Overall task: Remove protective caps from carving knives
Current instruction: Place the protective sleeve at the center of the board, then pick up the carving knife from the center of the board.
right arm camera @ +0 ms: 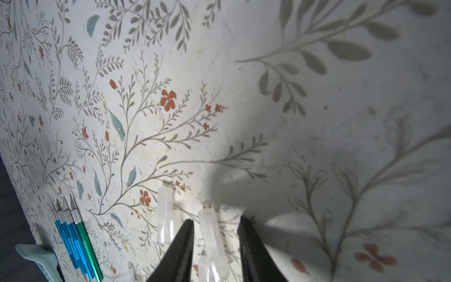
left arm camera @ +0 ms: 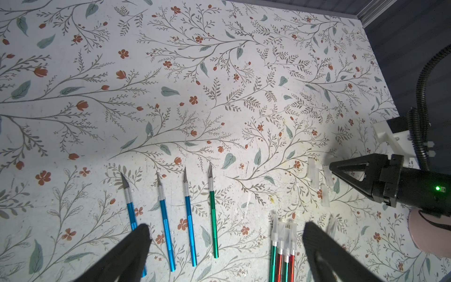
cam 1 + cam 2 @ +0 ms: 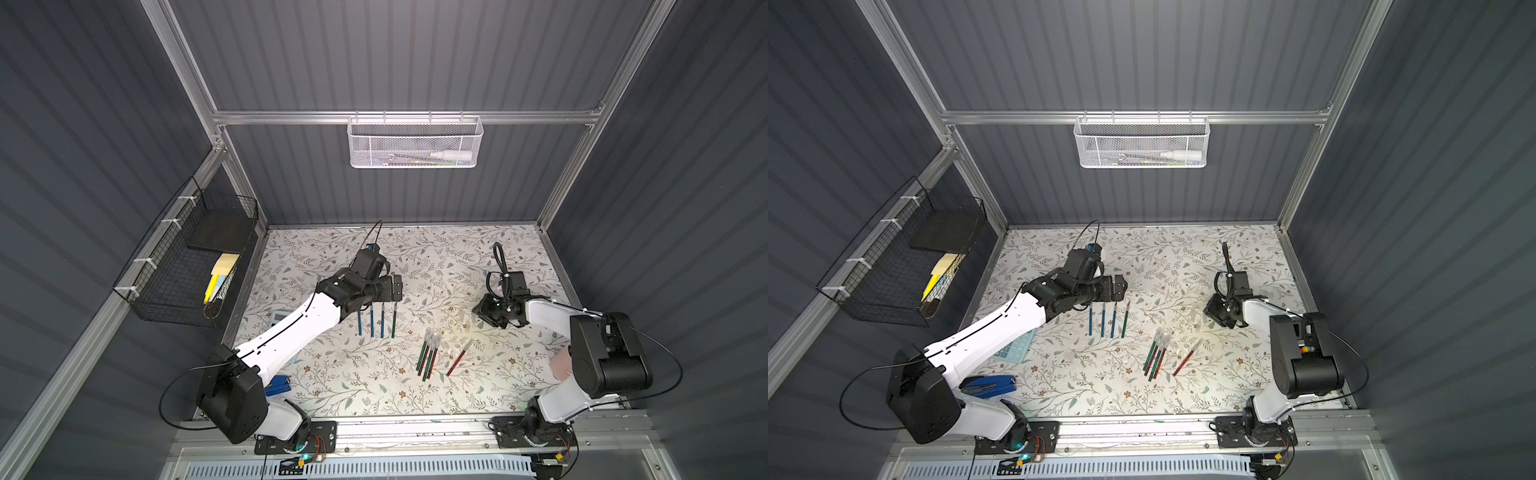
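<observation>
Four uncapped carving knives, three blue and one green, lie side by side on the floral table. My left gripper hovers open above them. A bundle of green and red knives still wears whitish protective caps. One capped red knife lies apart to its right. Loose caps lie by my right gripper. Its jaws stand apart low over the table. One cap lies between them with a gap on each side, and another cap lies just outside.
A white mesh basket hangs on the back wall and a black wire basket on the left wall. A blue stapler and a teal calculator lie under the left arm. A pink object sits by the right arm.
</observation>
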